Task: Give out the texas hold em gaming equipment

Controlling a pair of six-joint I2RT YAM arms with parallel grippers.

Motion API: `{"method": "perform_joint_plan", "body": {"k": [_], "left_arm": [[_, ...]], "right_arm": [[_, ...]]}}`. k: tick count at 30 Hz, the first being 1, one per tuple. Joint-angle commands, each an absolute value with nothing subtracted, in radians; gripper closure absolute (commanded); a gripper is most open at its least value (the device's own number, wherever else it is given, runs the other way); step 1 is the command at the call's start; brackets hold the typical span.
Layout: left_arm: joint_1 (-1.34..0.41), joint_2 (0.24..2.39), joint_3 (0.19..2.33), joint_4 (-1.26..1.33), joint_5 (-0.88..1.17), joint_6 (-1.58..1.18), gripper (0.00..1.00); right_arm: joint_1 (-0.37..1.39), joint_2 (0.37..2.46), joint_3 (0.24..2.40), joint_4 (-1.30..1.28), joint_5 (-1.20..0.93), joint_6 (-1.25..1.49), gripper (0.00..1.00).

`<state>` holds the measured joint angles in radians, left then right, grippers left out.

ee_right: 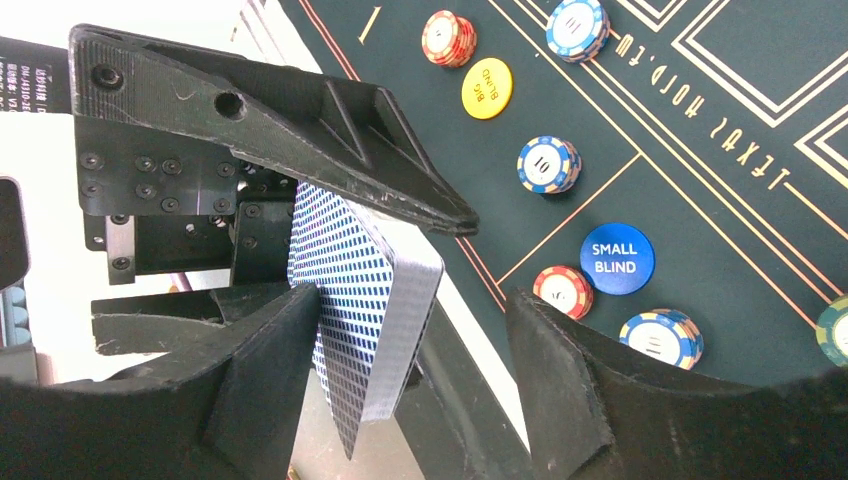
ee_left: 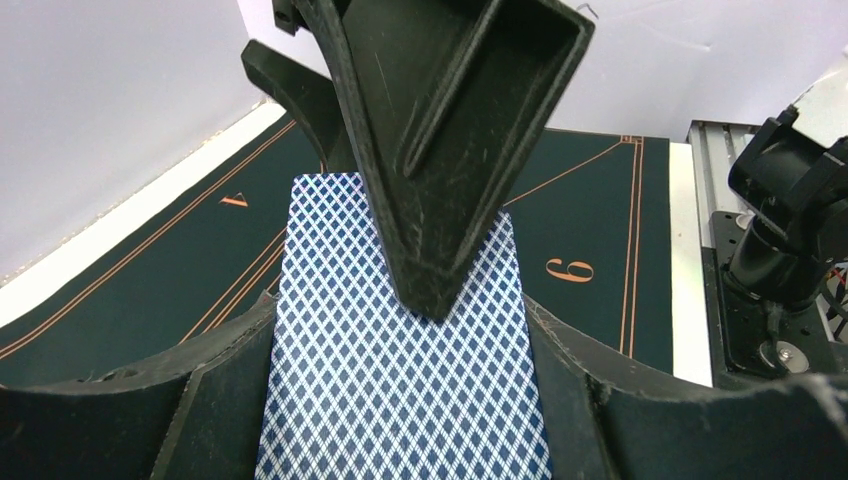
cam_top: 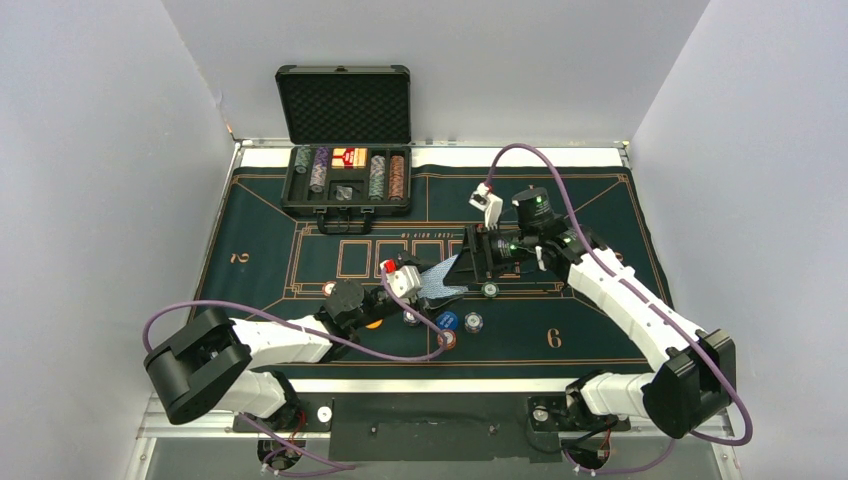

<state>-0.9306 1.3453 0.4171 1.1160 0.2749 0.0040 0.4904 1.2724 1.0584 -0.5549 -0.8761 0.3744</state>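
The playing cards (ee_left: 400,380) look like coated paper with a slight sheen. The black plastic fingers (ee_left: 440,150) are matt and scuffed with fine scratches. The desk (ee_left: 590,225) wears matt green cloth; the poker chips (ee_right: 548,163) and blue button disc (ee_right: 617,257) look smooth, hard plastic.

Chip stacks (cam_top: 473,322) near centre, case (cam_top: 345,190) far-left

The left arm (cam_top: 275,342) and right arm (cam_top: 630,298) are showing glossy white shells over their long links, joined by bulky black joint housings (cam_top: 195,368), and a thin lilac cable (cam_top: 522,147) is looping away from each. Small green lights (cam_top: 540,201) are glowing on the right arm's black wrist. The left hand (ee_left: 400,305) and right hand (ee_right: 415,300) are wearing matte black, scuffed, wedge-shaped plastic fingers (ee_left: 440,150), with small dark screws (ee_right: 95,160) dotting a flat mounting plate (ee_right: 140,195).
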Motion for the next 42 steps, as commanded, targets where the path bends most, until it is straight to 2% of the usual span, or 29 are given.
{"method": "perform_joint_plan", "body": {"k": [1, 5, 9, 18, 22, 25, 27, 42], "left_arm": [[-0.934, 1.293, 0.412, 1.191, 0.256, 0.027, 1.00], [-0.931, 1.289, 0.402, 1.185, 0.251, 0.031, 1.00], [-0.926, 1.292, 0.399, 1.184, 0.246, 0.033, 1.00], [-0.914, 1.306, 0.397, 1.181, 0.241, 0.032, 1.00], [-0.905, 1.315, 0.396, 1.182, 0.241, 0.031, 1.00], [-0.900, 1.320, 0.391, 1.183, 0.241, 0.028, 1.00], [-0.894, 1.324, 0.388, 1.187, 0.242, 0.025, 1.00], [-0.847, 1.285, 0.336, 1.180, 0.262, 0.012, 1.00]], "right_arm": [[0.453, 1.233, 1.094, -0.548, -0.864, 0.359, 0.38], [0.445, 1.212, 1.084, -0.538, -0.884, 0.365, 0.40], [0.440, 1.200, 1.073, -0.524, -0.905, 0.376, 0.47], [0.433, 1.182, 1.060, -0.485, -0.951, 0.410, 0.70], [0.428, 1.175, 1.056, -0.475, -0.961, 0.420, 0.82], [0.419, 1.168, 1.053, -0.466, -0.974, 0.430, 0.96], [0.414, 1.162, 1.049, -0.458, -0.986, 0.437, 1.00], [0.287, 1.096, 1.028, -0.311, -1.122, 0.564, 1.00]]}}
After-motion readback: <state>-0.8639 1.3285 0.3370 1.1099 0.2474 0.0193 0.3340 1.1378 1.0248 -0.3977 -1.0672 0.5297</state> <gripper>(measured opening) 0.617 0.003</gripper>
